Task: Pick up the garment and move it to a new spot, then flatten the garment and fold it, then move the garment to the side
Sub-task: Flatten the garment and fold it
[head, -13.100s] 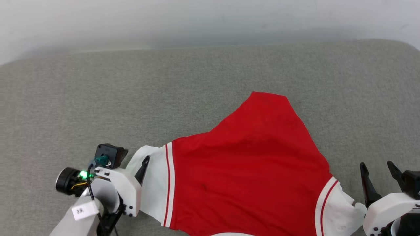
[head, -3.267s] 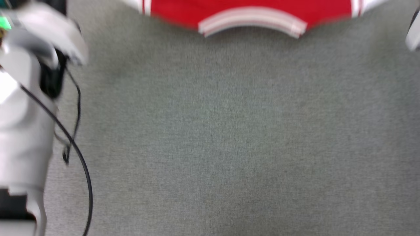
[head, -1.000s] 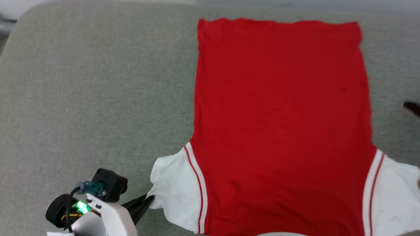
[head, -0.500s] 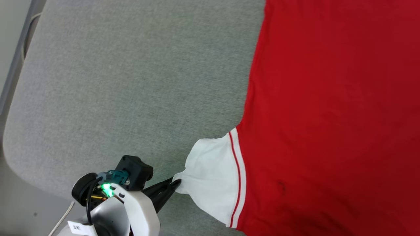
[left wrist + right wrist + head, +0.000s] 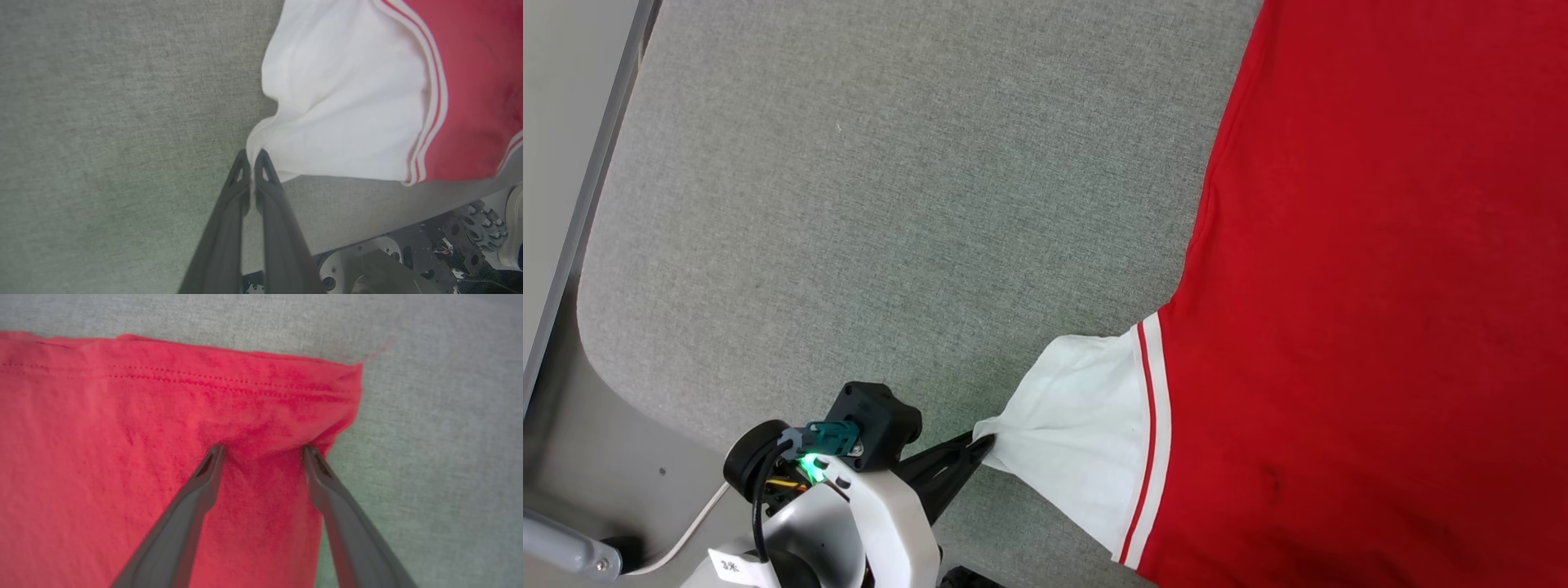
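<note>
**Garment (image 5: 1380,286) flat on grey surface (image 5: 890,204), long axis near-to-far.**
Left gripper (image 5: 252,157), at the garment's left, is clamped on the near sleeve (image 5: 1078,425) tip. Right gripper (image 5: 263,451) stands apart, tips pressing beside a hem corner (image 5: 347,375) (the nearer arm for the hem).

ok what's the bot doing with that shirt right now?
It is spreading the red garment out on the grey padded surface, plain red side up. The left gripper is shut on the tip of the white sleeve, drawing it outward. The right gripper is open, fingertips down on the red fabric by a hem corner, which puckers between them. The garment lies mostly flat and is not folded yet.
</note>
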Controlling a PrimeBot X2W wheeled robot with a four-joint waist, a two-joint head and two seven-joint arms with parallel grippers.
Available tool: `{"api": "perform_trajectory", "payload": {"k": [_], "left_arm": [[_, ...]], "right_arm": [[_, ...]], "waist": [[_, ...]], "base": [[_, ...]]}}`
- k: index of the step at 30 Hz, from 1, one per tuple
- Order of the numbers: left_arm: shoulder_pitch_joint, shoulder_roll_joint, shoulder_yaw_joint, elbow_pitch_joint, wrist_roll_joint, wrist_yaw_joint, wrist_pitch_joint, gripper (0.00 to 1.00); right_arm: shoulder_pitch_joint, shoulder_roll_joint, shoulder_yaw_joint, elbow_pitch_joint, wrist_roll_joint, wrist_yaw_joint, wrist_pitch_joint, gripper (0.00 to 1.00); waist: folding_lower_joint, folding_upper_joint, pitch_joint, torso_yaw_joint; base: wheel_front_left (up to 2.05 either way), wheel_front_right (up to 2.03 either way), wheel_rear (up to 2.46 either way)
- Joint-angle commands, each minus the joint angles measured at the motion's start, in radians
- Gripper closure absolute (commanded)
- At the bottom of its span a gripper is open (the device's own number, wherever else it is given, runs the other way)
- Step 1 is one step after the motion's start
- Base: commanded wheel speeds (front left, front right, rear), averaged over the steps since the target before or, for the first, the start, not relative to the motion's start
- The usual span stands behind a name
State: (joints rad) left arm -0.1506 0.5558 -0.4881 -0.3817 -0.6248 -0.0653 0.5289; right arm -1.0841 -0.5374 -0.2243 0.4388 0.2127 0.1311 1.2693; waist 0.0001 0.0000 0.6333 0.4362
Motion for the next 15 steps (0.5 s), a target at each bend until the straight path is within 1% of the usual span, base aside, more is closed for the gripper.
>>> {"api": "perform_trajectory", "payload": {"k": [1,2,9,15], "left_arm": [[-0.014,-0.005,-0.002,0.003,0.005,-0.004,-0.006,1.0],[-0.015,-0.008,-0.002,0.004,0.004,-0.004,-0.01,1.0],[-0.017,-0.006,0.002,0.012,0.005,0.002,-0.016,1.0],[-0.018,-0.005,0.008,0.034,0.001,0.009,-0.023,1.0]], "right_arm": [[0.044,0.014,0.025,0.027,0.009,-0.001,0.017,0.95],[0.053,0.014,0.034,0.03,0.014,-0.001,0.027,1.0],[0.087,-0.005,0.052,0.029,0.026,-0.001,0.034,1.0],[0.137,-0.003,0.072,0.037,0.052,-0.001,0.007,1.0]], "waist": [[-0.0001,0.0,-0.001,-0.001],[-0.0001,0.0,-0.002,-0.003],[-0.0001,0.0,-0.014,-0.017],[-0.0001,0.0,-0.072,-0.064]], "base": [[0.0,0.0,0.0],[0.0,0.0,0.0],[0.0,0.0,0.0],[0.0,0.0,0.0]]}}
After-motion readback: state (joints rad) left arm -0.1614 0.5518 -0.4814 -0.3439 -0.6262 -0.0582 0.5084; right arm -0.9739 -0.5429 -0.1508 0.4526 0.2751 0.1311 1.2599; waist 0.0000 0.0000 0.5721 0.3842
